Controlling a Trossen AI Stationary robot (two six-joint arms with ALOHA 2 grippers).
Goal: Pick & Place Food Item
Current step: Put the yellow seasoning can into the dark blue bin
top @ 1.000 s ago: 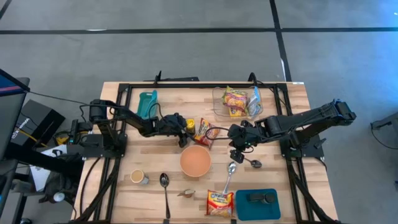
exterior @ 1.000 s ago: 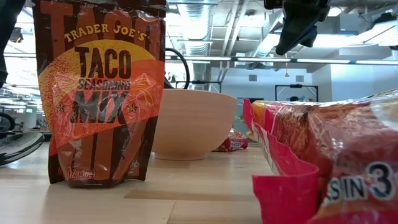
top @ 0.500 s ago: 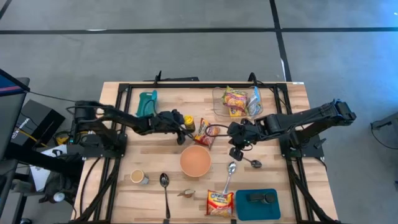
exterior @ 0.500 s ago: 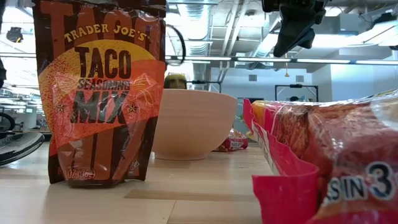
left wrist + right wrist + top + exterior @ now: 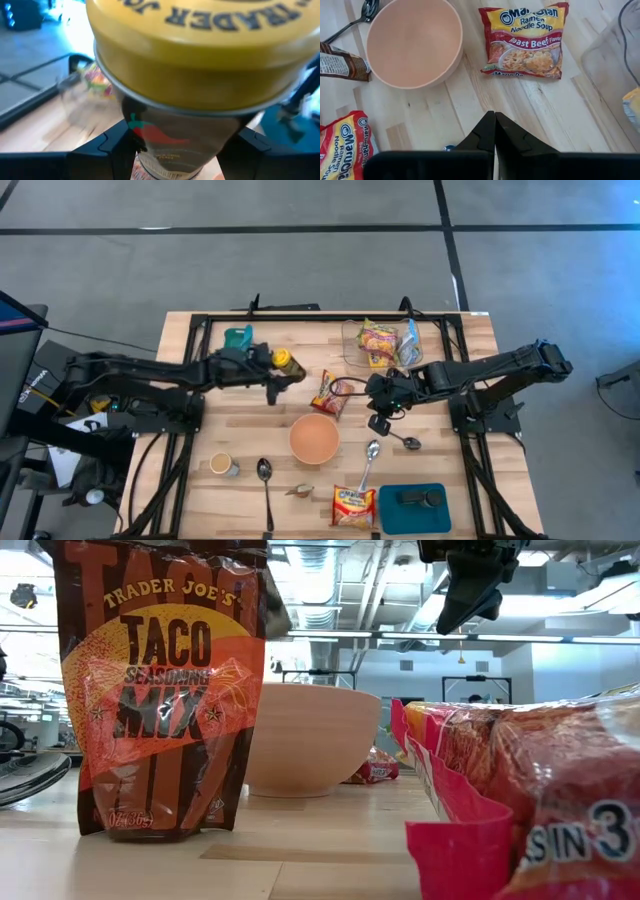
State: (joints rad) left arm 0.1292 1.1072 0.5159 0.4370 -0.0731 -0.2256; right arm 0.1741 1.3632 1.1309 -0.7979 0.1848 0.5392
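**Jar lifted almost straight up off the table centre**

Your table (image 5: 250,480) shows one real change: the left arm has risen near the middle of the far half of the top, carrying the jar (image 5: 285,361) with it. A second ago that jar sat just beside the ramen pack (image 5: 329,392) and the bowl (image 5: 314,438); now it is well clear of both, high above the table.

The left gripper (image 5: 272,369) is closed partway round the jar. In its wrist view the yellow lid fills the picture and the dark fingers (image 5: 107,145) bracket the glass body on either side, so the grip looks sound.

The right gripper (image 5: 378,408) has stayed where it was, over the table to the right of the bowl, fingers pressed fully together and holding nothing.

For the task, this reads as the pick being done and the carry under way. You cannot yet tell from these views where the jar is meant to go; the teal tray is the nearest candidate. Nothing else on the table has moved.
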